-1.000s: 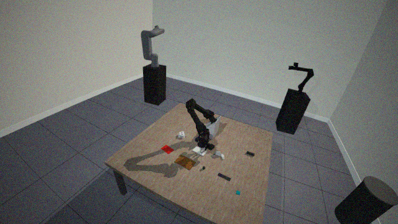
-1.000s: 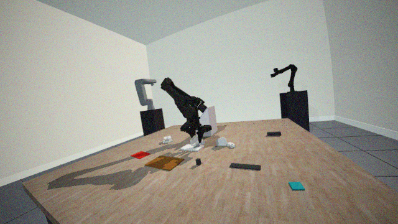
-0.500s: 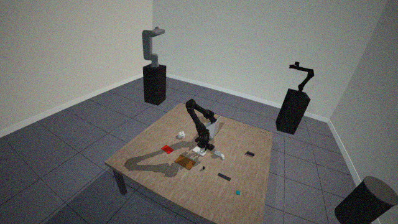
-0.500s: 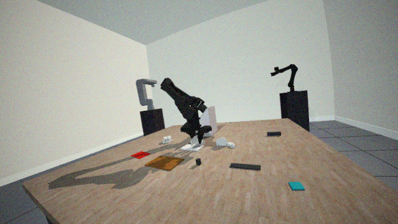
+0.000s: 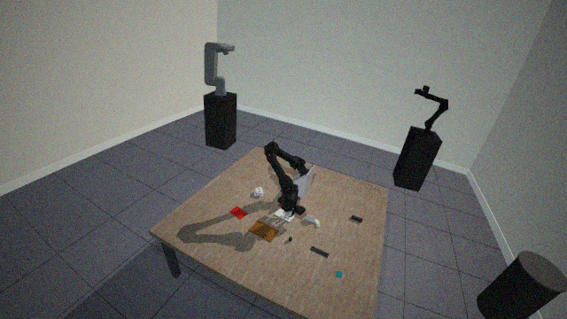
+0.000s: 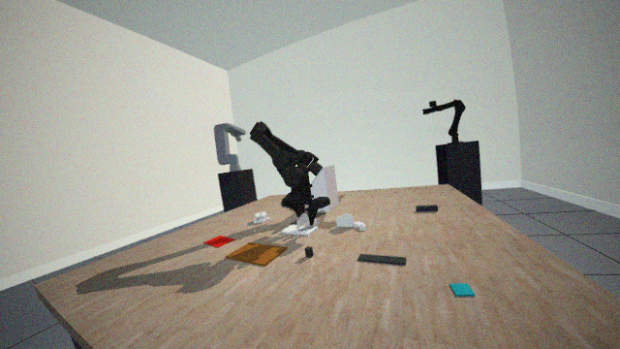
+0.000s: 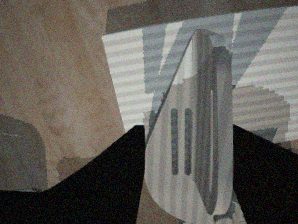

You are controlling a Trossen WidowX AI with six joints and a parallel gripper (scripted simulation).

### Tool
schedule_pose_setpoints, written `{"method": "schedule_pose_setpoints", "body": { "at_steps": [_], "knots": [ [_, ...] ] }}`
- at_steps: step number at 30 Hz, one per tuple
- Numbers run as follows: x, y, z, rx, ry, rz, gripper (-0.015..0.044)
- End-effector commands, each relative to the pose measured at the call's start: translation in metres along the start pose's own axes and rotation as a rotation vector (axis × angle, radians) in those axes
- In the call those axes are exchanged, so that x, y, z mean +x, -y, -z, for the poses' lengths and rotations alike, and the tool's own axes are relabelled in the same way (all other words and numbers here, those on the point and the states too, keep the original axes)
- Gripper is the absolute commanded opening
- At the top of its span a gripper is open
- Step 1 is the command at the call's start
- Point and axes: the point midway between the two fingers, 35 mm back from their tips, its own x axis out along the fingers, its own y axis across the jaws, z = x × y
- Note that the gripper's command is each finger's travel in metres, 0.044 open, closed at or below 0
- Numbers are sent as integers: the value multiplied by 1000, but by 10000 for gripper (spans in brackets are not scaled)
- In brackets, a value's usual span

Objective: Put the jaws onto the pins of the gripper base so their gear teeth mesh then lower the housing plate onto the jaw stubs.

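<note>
My gripper (image 5: 288,213) (image 6: 305,220) (image 7: 182,132) is shut on a pale grey slotted part (image 7: 165,155) (image 6: 303,222), which looks like a jaw. The part stands upright between the fingers, over the white gripper base (image 5: 279,213) (image 6: 290,231) (image 7: 122,65). I cannot tell whether it touches the base; its lower end, the pins and any gear teeth are too small or hidden. Another pale part (image 5: 311,219) (image 6: 345,221), perhaps the other jaw, lies beside the base, with a rounded white piece (image 5: 317,224) (image 6: 359,226) at its end. I cannot clearly pick out the housing plate.
A small white object (image 5: 258,191) (image 6: 261,216) lies behind the red square (image 5: 238,213) (image 6: 219,241). An orange-brown plate (image 5: 263,230) (image 6: 257,254) and a small black block (image 5: 290,239) (image 6: 309,252) are in front of the base. A pale upright panel (image 5: 305,182) (image 6: 329,186) stands behind the gripper.
</note>
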Motion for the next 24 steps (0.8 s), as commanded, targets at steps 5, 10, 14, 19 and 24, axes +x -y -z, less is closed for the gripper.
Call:
{"method": "schedule_pose_setpoints", "body": {
  "at_steps": [5, 10, 14, 19, 24],
  "knots": [
    [2, 1, 1, -4, -2, 4, 134],
    [4, 1, 1, -3, -2, 4, 134],
    [5, 1, 1, -3, -2, 4, 134],
    [5, 1, 1, -3, -2, 4, 134],
    [8, 1, 1, -2, -2, 5, 134]
  ]
}}
